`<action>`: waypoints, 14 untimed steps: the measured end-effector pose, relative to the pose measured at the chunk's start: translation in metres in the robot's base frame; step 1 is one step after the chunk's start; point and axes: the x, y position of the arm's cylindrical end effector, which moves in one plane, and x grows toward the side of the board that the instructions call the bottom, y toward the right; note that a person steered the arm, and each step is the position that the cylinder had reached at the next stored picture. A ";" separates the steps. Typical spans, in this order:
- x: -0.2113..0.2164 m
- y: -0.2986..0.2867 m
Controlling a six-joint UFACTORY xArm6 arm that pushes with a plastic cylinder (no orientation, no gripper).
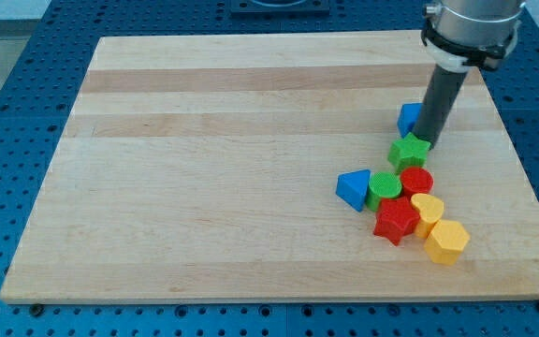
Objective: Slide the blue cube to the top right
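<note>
Against blue cube's (408,117) lower right sat my tip (428,140), bare rod, gripping nothing; mid-push. Next: shove toward top-right corner, clear of green star (409,150).

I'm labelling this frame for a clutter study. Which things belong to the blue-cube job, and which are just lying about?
In the job:
- blue cube, partly hidden behind the rod
- my tip, against the cube's right side

Lying about:
- green star
- red cylinder
- green cylinder
- blue triangular block
- red star
- yellow heart
- yellow hexagon

Wooden board (204,187) carries blue cube (407,118) and a clustered block pile (402,201).
</note>
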 end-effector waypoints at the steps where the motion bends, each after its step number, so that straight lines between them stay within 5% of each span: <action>1: -0.020 -0.011; 4: -0.099 -0.032; 14: -0.080 0.047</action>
